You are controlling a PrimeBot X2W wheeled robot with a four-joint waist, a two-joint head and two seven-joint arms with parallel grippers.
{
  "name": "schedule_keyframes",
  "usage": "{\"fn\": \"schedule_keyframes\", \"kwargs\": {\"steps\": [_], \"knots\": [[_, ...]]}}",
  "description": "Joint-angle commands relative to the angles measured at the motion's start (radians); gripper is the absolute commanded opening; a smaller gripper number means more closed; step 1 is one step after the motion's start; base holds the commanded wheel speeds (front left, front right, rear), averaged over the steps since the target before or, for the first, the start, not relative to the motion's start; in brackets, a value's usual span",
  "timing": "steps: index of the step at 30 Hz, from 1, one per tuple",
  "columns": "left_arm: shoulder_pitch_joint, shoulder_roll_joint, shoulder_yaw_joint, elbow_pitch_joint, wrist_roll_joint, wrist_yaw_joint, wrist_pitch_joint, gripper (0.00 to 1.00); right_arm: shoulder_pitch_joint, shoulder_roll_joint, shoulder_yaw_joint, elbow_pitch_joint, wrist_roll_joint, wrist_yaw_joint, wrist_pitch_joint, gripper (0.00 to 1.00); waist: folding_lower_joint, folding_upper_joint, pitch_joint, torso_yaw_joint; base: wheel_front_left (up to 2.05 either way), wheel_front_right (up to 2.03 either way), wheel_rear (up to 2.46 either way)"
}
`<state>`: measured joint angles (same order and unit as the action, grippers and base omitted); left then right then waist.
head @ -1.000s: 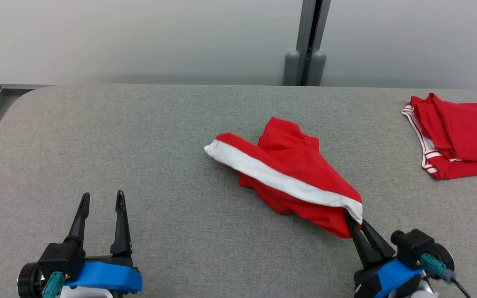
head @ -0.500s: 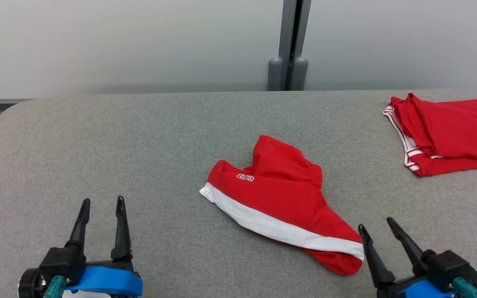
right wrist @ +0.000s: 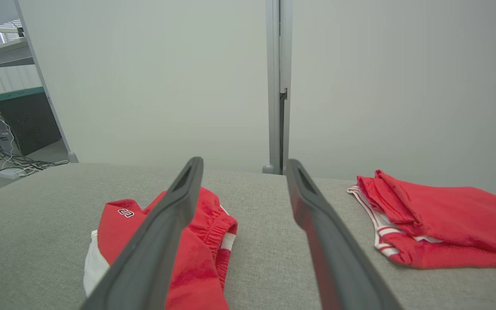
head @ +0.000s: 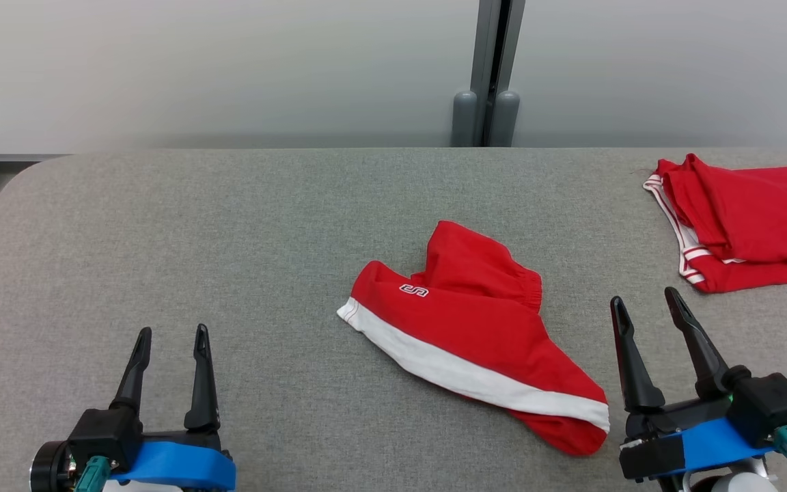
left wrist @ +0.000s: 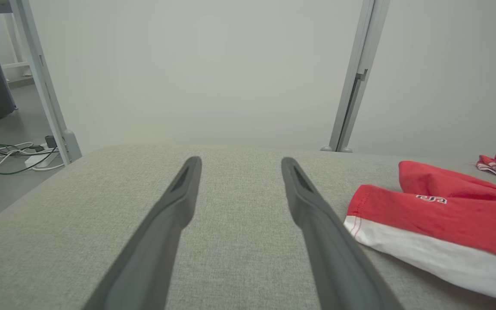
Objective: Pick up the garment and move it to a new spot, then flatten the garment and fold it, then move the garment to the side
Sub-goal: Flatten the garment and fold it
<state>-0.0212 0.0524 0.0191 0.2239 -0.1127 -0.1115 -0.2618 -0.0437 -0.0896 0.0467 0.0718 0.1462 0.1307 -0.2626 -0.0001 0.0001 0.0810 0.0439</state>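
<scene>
Right tool (head: 643, 296): jaws wide, holding nothing. The pinch on the white-striped hem seen a second earlier is gone. The tool stands just right of the red fabric shorts with a white side stripe (head: 475, 328), apart from them. The shorts lie rumpled near the middle of the grey fabric worktop (head: 229, 225), small logo now face up. Left tool (head: 172, 330): wide, empty, unchanged, well apart to the left. Folded red garment with white trim (head: 749, 219): far right, as before.

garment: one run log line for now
garment: crumpled on table, unheld | left gripper: open, empty, clear of it | right gripper: open, empty, by its right end | other red garment: far right | next: flatten
</scene>
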Motion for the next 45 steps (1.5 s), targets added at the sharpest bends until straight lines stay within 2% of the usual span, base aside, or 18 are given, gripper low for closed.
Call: {"fn": "schedule_keyframes", "kwargs": {"steps": [1,11,20,29,39,43,44,45], "knots": [[-0.008,0.000,0.002,-0.005,0.005,-0.004,-0.004,1.00,-0.017,0.007,-0.006,0.003,-0.010,0.000,-0.003,1.00,0.0001,-0.0001,0.003,0.001,0.00,0.00,0.00],[-0.114,0.030,-0.057,0.029,0.021,-0.014,-0.004,1.00,-0.068,0.033,0.000,0.020,-0.026,0.000,-0.003,1.00,0.0001,-0.0001,0.059,-0.041,0.00,0.00,0.00],[-0.342,0.094,-0.226,0.181,-0.040,-0.019,0.046,1.00,-0.113,0.037,0.002,0.024,-0.024,0.000,-0.003,1.00,0.0001,-0.0001,0.121,-0.104,0.00,0.00,0.00],[-0.438,0.154,-0.373,0.377,-0.142,-0.019,0.103,1.00,-0.127,0.039,-0.026,0.020,-0.021,0.000,-0.003,1.00,0.0001,-0.0001,0.163,-0.148,0.00,0.00,0.00],[-0.487,0.148,-0.534,0.562,-0.213,-0.019,0.137,1.00,-0.142,0.039,-0.029,0.015,-0.017,0.000,-0.003,1.00,0.0001,-0.0001,0.191,-0.153,0.00,0.00,0.00],[-0.512,0.149,-0.600,0.611,-0.240,-0.019,0.119,1.00,-0.148,0.039,-0.034,0.013,-0.018,0.000,-0.003,1.00,0.0001,-0.0001,0.192,-0.155,0.00,0.00,0.00],[-0.519,0.148,-0.612,0.622,-0.249,-0.019,0.114,0.96,-0.148,0.039,-0.034,0.014,-0.018,0.000,-0.003,1.00,0.0001,-0.0001,0.190,-0.156,0.00,0.00,0.00],[-0.526,0.146,-0.621,0.632,-0.257,-0.019,0.108,0.79,-0.148,0.039,-0.034,0.014,-0.018,0.000,-0.003,1.00,0.0001,-0.0001,0.188,-0.156,0.00,0.00,0.00]]}}
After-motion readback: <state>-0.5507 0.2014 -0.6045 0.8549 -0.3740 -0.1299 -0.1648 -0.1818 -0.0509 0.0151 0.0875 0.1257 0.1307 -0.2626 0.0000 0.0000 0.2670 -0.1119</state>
